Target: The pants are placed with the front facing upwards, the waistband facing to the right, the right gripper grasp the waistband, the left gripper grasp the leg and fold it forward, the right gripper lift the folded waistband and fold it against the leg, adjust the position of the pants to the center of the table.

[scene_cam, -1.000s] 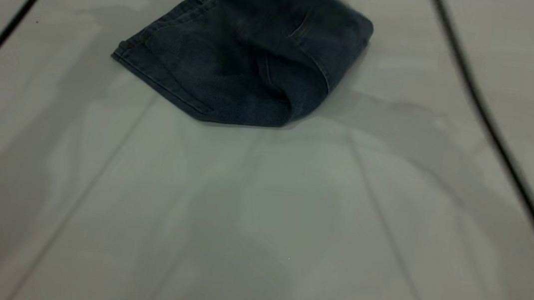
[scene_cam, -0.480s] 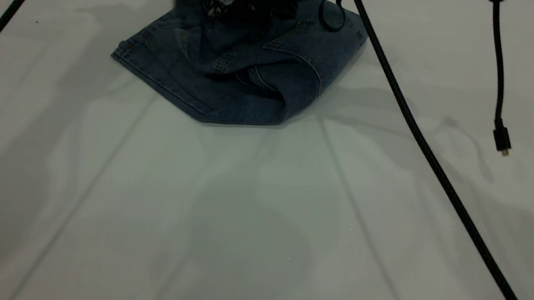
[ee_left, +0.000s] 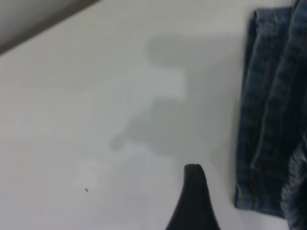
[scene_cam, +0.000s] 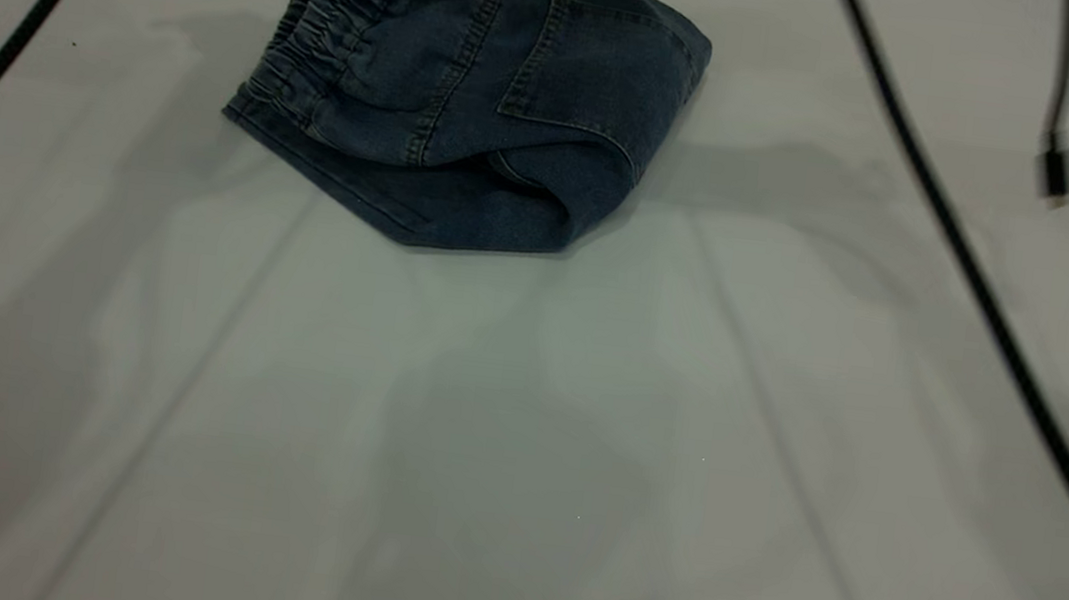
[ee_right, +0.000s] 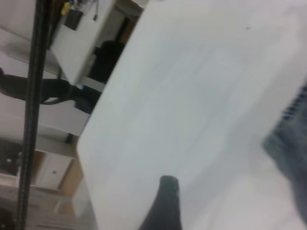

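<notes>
The pants (scene_cam: 476, 102) lie folded in a thick bundle at the upper middle of the exterior frame, near the far edge of the table (scene_cam: 519, 439). The waistband (scene_cam: 318, 34) (all gathered ruffles) has been laid over toward the left, resting on the leg hem along the bundle's upper left side, and the patch back pocket (scene_cam: 591, 70) faces up to its right. The fold on the bundle's right bulges a little instead of lying flat.

A dark blur at the very top edge, above the denim, is too cut off to name. Two black cables (scene_cam: 978, 290) slant across the frame's left and right sides, and a short one with a plug (scene_cam: 1055, 176) dangles at upper right.

The left gripper (ee_left: 194, 201) shows one dark fingertip over bare table just beside the denim's hem; the right gripper (ee_right: 165, 203) likewise shows one finger above the table, denim off at the frame's right. Whether either claw is spread or closed, I cannot tell.
</notes>
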Controlling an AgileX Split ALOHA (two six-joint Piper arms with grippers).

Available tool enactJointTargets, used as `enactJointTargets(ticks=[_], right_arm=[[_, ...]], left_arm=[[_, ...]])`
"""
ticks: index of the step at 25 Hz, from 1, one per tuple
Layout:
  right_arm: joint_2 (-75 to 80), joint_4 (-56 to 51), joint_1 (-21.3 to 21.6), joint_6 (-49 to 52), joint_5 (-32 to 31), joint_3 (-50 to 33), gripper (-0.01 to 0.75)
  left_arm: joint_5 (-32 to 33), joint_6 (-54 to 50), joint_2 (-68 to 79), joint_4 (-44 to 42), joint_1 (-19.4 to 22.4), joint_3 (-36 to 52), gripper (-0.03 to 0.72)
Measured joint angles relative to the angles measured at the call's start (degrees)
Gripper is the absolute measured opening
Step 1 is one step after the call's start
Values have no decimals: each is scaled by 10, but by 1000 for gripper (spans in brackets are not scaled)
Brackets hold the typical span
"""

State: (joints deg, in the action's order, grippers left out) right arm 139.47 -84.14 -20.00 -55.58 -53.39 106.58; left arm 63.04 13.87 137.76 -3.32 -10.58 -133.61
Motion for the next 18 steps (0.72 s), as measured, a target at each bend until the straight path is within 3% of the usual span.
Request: enactJointTargets(ticks=[3, 10, 18], right_arm=[[-21, 78, 38, 63, 0, 1, 598], [-36, 227, 125, 220, -24, 1, 590], [-36, 306, 160, 267, -93, 1, 589]], left_arm=[[37, 27, 0, 6, -11, 0, 526], [41, 182, 0, 50, -70, -1, 526], [41, 381, 65, 79, -137, -1, 526]])
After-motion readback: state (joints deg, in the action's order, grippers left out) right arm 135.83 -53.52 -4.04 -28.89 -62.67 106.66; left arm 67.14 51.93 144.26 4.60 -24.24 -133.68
